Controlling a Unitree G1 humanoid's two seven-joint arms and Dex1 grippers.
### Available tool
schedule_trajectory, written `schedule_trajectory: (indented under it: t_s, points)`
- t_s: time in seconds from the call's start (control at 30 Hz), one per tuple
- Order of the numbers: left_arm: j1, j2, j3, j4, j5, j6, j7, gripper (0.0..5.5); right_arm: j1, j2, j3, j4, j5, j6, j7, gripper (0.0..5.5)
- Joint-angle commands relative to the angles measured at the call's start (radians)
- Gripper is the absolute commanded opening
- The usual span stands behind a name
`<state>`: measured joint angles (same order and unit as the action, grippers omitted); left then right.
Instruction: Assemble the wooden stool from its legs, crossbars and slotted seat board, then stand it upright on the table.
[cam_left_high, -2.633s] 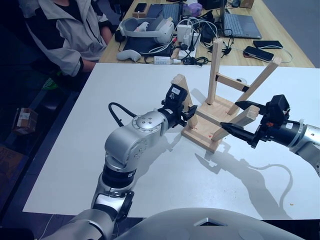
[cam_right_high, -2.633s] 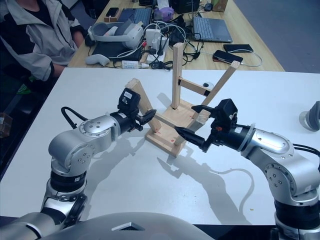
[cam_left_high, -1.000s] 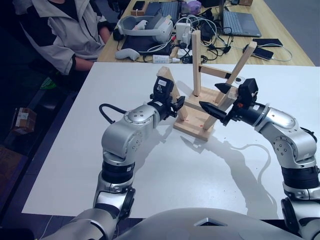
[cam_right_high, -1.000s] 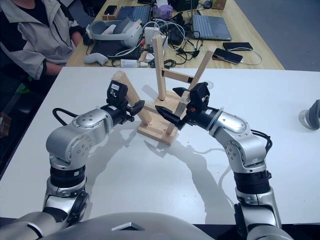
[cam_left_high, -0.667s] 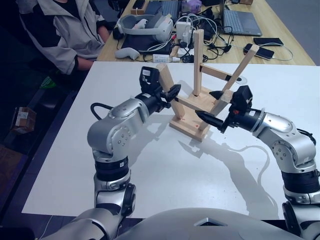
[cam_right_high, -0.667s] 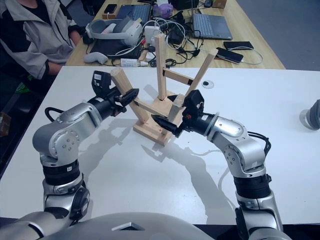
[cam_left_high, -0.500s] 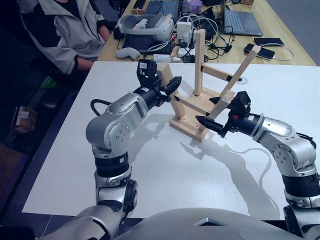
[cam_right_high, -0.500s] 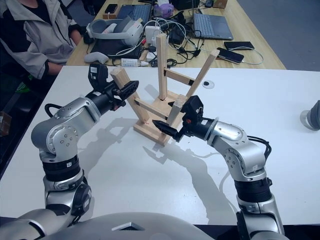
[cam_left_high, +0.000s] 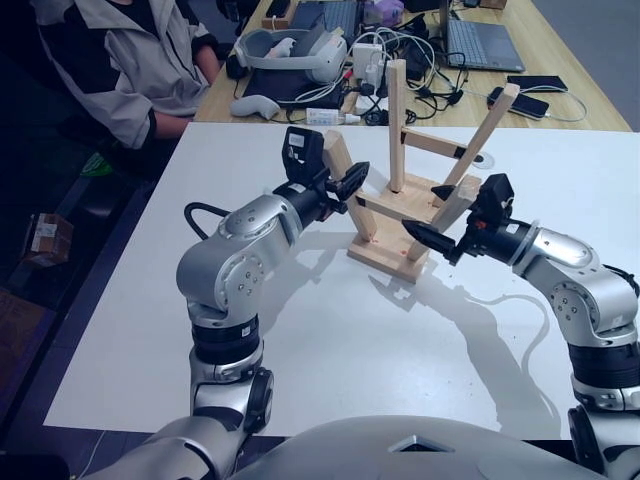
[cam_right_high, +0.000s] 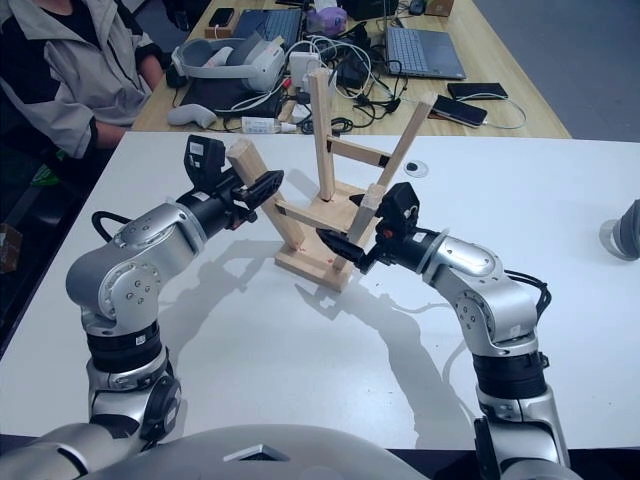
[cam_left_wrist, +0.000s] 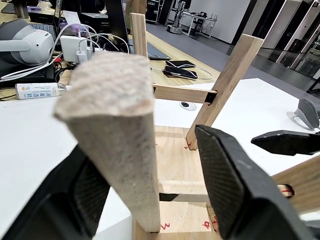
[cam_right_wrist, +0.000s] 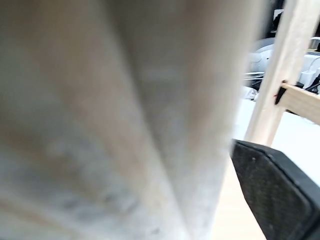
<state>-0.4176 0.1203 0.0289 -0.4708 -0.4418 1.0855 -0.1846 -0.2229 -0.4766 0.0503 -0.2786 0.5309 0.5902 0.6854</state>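
Left eye view: stool (cam_left_high: 400, 215) looks fully assembled but upside down. Its seat board (cam_left_high: 385, 262) is flat on the white table (cam_left_high: 300, 340), mid-table, with four legs pointing up and splayed.

Step in hand, as I judge it, is gripping it for the flip upright.
- Both pincers should clamp their legs fully before any lift.
- Raise both sides evenly and rotate as one piece.
- Avoid pulling the legs apart or out of the board, since the joints may be only press-fit.
- Grip low, near the near crossbar (cam_left_high: 385, 207), for less leverage on the slots.

Left gripper (cam_left_high: 345, 183) is released. It straddles the top of the near-left leg (cam_left_wrist: 120, 125): one pad (cam_left_wrist: 90, 195) is against the wood, and the other pad (cam_left_wrist: 225, 190) stands off with a visible gap.

Right gripper (cam_left_high: 428, 210) also looks released. Its jaws are spread either side of the near-right leg (cam_right_wrist: 125, 125), roughly mid-height, and one pad (cam_right_wrist: 270, 190) is right at the leg's edge.

Far legs (cam_left_high: 396, 120) and the far crossbar (cam_left_high: 432, 145) are untouched, beyond both pincers.
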Motion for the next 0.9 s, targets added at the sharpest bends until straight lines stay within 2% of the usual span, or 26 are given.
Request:
schedule_trajectory:
  t_s: [0.03,0.23,0.47,0.9]
  points:
    - [-0.040,-0.108,-0.136,-0.051,-0.114,0.032,-0.070,2.68,-0.093,0.068,0.102,0.063,-0.046,-0.007,0.012,4.91]
    - [-0.067,-0.123,-0.162,-0.031,-0.096,0.019,-0.080,2.68,-0.159,0.106,0.162,0.143,-0.067,-0.044,0.062,4.91]
    - [-0.113,-0.141,-0.163,-0.001,-0.076,0.007,-0.100,2.68,-0.152,0.114,0.195,0.189,-0.084,-0.059,0.088,4.91]
    - [-0.120,-0.140,-0.209,0.014,-0.043,-0.013,-0.136,2.68,-0.219,0.147,0.203,0.285,-0.105,-0.080,0.102,4.91]
